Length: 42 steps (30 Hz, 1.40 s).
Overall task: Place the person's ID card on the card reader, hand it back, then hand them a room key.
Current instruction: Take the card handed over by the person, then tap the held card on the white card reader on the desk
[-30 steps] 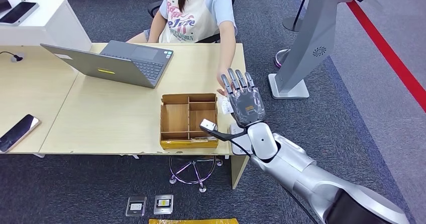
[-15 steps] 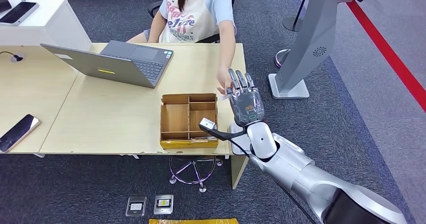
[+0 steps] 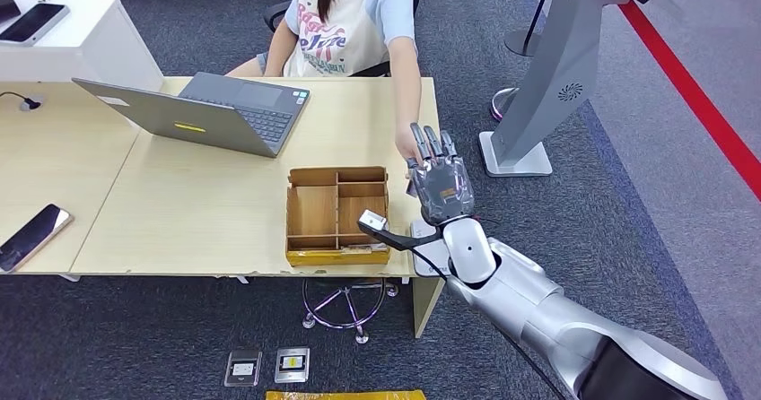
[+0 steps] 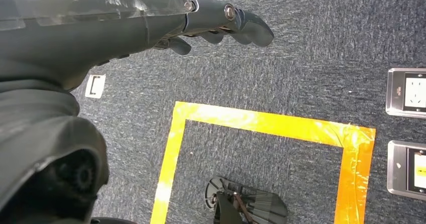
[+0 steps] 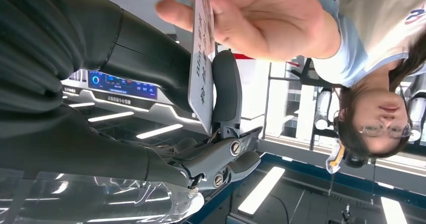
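The right hand (image 3: 437,183) is reaching out over the right edge of the counter (image 3: 179,212), just beyond the far right corner of the divided wooden box (image 3: 336,213), with its back turned up toward the head camera and its fingers (image 3: 429,144) pointing away toward the person (image 3: 354,19) who is sitting at the far side. The person's hand (image 5: 261,18) is meeting the robot's hand there, and in the right wrist view it is gripping the far end of the ID card (image 5: 201,58), a pale card with print on its face, seen almost edge-on. The near end of the card is sitting between the thick grey thumb (image 5: 227,91) and the darker fingers, so both hands are holding the card at once. The left hand (image 4: 150,18) is hanging low over the dark carpet (image 4: 301,48), its fingers lying loosely together and grasping nothing, above a square of orange floor tape (image 4: 261,121). On the counter an open laptop (image 3: 202,108) is standing to the far left of the box, and a phone (image 3: 31,236) is lying near the left edge. A white card reader (image 3: 429,252) is partly showing under the right forearm at the counter's near right corner.
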Tool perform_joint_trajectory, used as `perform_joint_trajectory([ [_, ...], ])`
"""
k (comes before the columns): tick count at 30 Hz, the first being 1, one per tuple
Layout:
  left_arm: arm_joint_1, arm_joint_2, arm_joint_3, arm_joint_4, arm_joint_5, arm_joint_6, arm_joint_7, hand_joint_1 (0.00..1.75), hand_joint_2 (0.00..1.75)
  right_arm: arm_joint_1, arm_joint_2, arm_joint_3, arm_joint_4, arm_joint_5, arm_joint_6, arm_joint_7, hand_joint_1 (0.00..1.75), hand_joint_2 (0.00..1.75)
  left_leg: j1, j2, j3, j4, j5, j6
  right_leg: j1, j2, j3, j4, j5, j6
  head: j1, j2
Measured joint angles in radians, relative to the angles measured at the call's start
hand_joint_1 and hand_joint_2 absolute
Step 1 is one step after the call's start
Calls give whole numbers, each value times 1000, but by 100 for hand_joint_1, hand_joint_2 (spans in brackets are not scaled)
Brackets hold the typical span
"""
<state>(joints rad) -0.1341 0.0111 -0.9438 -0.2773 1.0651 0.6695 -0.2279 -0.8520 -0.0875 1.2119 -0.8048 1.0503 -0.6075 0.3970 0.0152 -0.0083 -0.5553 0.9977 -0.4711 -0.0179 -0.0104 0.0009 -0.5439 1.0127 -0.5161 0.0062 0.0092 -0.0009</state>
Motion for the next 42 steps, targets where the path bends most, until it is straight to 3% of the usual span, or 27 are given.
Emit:
perform_joint_trajectory([
  [23,0,-1,0,0,0,0,2,0,0,1,-5,2,6,16,23,2,175,175,0,0,0,0,0,0,0,0,0,0,0,0,0,0],
  [32,8,0,0,-4,6,0,9,0,0,22,-18,32,9,132,201,-31,175,175,0,0,0,0,0,0,0,0,-1,0,0,0,0,0],
  [42,16,0,0,-11,12,0,12,0,0,76,-57,55,9,140,250,-19,175,175,0,1,0,0,0,0,0,0,-1,0,0,0,0,0],
])
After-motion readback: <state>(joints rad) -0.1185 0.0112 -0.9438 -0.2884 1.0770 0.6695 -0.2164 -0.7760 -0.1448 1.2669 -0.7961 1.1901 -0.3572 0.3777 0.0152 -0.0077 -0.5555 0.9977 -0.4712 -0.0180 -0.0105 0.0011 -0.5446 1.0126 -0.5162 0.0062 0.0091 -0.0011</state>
